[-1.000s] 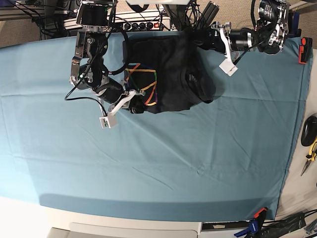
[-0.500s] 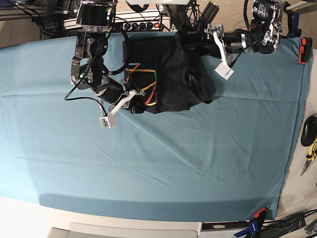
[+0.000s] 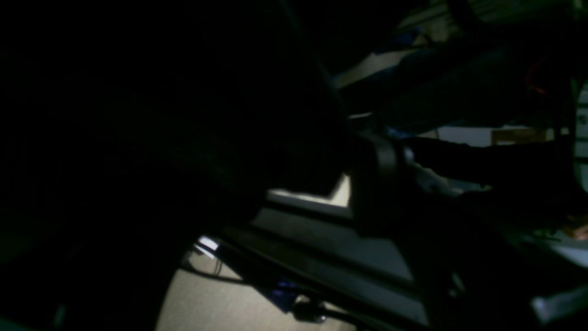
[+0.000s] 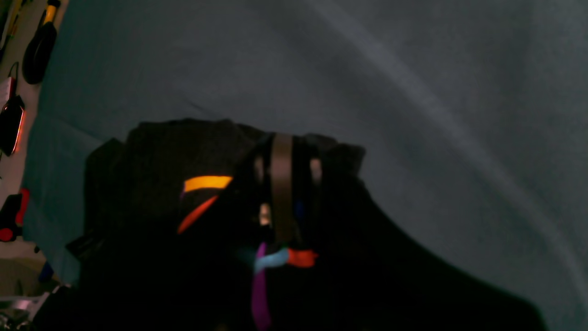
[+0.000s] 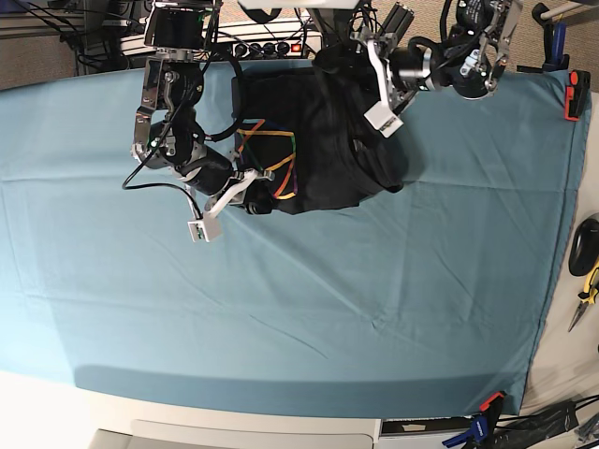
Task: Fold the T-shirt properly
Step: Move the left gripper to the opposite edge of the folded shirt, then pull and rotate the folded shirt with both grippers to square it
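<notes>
The dark T-shirt point(image 5: 323, 140) lies partly folded at the far middle of the table, with its coloured line print point(image 5: 267, 159) facing up on its left part. My right gripper point(image 5: 256, 198) sits at the shirt's near-left corner, shut on bunched black cloth. In the right wrist view its fingers point(image 4: 281, 184) press into the T-shirt point(image 4: 151, 184) beside orange and purple print lines. My left gripper point(image 5: 350, 67) hovers over the shirt's far right corner. The left wrist view is very dark; one dark finger point(image 3: 376, 184) shows, with a lit gap beside it and nothing visibly held.
A teal cloth point(image 5: 299, 309) covers the whole table. A power strip point(image 5: 271, 45) and cables run behind the far edge. A black object point(image 5: 585, 245), yellow-handled pliers point(image 5: 588, 290) and a red-black item point(image 5: 577, 94) lie past the right edge. Clamps point(image 5: 482, 416) grip the near-right corner.
My left arm has swung leftward from the far right of the table to over the shirt's far right corner. The right arm and the shirt's near-left corner have not moved.
</notes>
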Available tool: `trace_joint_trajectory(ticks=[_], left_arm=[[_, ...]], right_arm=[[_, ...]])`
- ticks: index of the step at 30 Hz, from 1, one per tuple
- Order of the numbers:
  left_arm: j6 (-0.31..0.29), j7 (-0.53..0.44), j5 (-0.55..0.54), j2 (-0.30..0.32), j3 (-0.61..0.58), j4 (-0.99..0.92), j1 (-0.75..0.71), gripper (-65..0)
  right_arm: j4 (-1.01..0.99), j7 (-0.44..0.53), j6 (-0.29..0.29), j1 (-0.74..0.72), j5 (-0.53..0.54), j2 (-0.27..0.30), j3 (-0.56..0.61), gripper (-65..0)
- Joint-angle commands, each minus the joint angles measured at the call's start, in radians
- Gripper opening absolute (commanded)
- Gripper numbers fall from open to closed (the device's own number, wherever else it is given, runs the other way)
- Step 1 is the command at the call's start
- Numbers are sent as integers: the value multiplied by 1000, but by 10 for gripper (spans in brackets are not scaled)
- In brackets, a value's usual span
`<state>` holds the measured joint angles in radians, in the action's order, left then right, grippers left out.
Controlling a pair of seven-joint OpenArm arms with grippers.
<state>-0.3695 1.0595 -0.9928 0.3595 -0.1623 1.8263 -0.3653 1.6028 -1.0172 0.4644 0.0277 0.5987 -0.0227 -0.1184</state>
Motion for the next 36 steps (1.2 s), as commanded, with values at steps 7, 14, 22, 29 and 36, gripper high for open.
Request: trace_joint_trajectory(ticks=[7,14,22,29,36], left_arm=[[33,-13,51,0,2,12,9,-244],[38,-29,102,-1,2,12,53,-244],[37,-28,122,-15,3,12,61,-517],[37,-28,173,-11,4,12,67,-650],[41,-28,216,-7,40,12,92,-650]], right_arm=[[16,8,6,-11,6,0,-1,-646],[16,8,6,-11,6,1,-1,-646],[16,8,7,-11,6,1,-1,-646],[16,7,7,-11,5,1,-1,-650],[16,4,7,-11,-25,1,-1,-650]])
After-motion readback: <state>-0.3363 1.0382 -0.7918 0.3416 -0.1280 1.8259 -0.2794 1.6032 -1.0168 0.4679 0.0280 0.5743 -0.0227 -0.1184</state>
